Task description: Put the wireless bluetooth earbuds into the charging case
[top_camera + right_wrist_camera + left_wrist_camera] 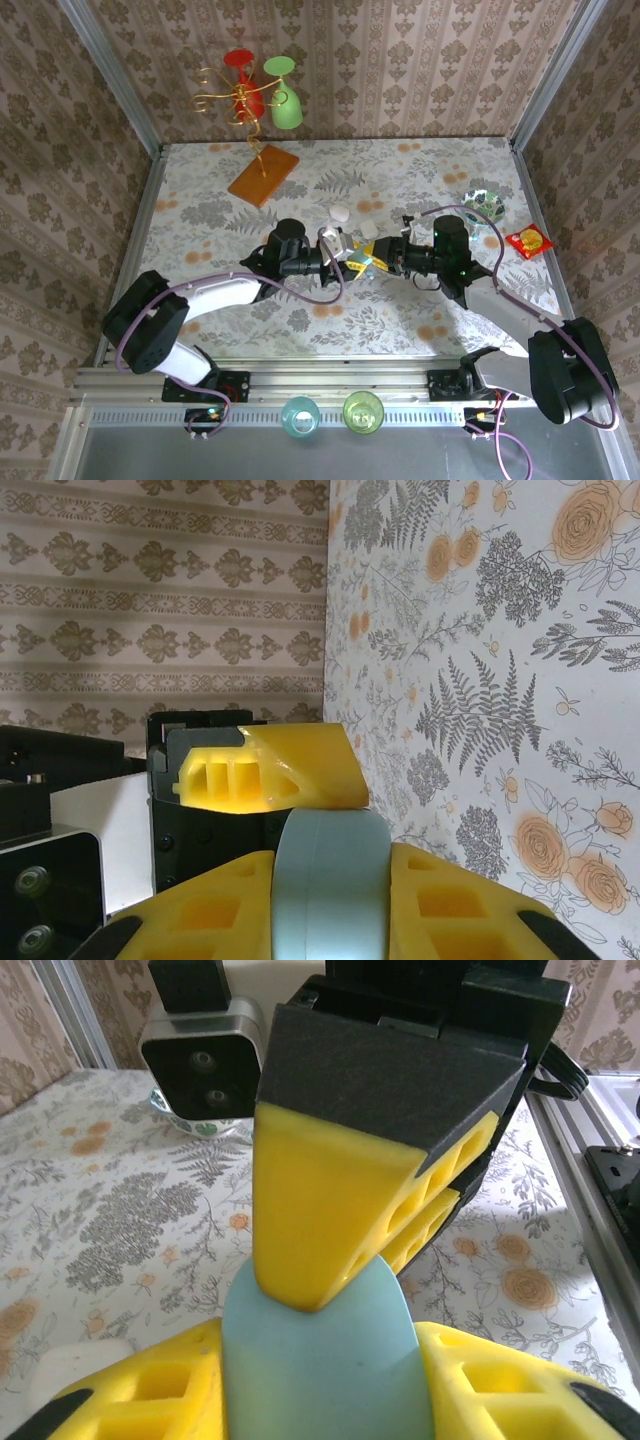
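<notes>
Both grippers met above the middle of the tabletop point(420, 170). The left gripper point(348, 256) was opening to let go of a pale blue charging case point(320, 1360), and the right gripper point(380, 258) pinched the same case by its broad sides. The case hung clear of the surface. Whether its lid was open, or any earbud sat inside, could not be told. Two whitish pieces point(340, 213) lay loose just beyond, toward the far edge. The work looked barely begun, with the seating of the earbuds probably all still ahead.
</notes>
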### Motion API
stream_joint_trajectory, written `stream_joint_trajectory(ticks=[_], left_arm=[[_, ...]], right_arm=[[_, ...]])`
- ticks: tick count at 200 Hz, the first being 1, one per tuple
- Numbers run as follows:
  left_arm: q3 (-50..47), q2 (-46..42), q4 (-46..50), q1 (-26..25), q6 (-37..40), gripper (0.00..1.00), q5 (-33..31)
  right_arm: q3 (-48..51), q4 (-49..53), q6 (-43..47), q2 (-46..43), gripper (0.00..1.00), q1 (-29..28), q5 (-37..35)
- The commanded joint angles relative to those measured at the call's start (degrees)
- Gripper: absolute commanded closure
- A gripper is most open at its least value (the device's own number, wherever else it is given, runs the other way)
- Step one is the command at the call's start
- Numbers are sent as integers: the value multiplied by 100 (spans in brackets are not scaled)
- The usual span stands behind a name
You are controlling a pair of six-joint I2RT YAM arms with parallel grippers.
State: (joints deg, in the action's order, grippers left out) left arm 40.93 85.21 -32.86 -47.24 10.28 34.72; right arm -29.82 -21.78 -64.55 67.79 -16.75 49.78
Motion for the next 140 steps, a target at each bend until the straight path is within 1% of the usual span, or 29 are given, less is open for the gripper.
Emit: stream_joint_trajectory(ticks=[1, 11, 18, 39, 63, 94, 120, 140], left_arm=[[-236, -136, -799, 31, -147, 49, -285], [-358, -136, -1187, 59, -244, 43, -350], [-418, -137, -1367, 67, -279, 42, -356], [-527, -162, -1715, 63, -279, 42, -310], [-806, -101, -2770, 99, -595, 42, -466], [-920, 127, -4018, 218, -1090, 43, -551], [-838, 171, -4101, 247, -1121, 43, -552], [-726, 192, -4097, 266, -1147, 43, -479]], right_arm=[[-114, -554, -485, -86, 80, 61, 84], [-111, -732, -655, -107, 80, 85, 118], [-112, -842, -765, -125, 81, 114, 135], [-138, -1212, -1103, -120, 82, 167, 146], [-164, -2058, -1728, 49, 82, 177, 231], [-137, -2977, -2415, 314, 83, 180, 219], [-99, -3911, -3067, 562, 84, 178, 146], [-136, -4130, -3250, 642, 85, 164, 120]])
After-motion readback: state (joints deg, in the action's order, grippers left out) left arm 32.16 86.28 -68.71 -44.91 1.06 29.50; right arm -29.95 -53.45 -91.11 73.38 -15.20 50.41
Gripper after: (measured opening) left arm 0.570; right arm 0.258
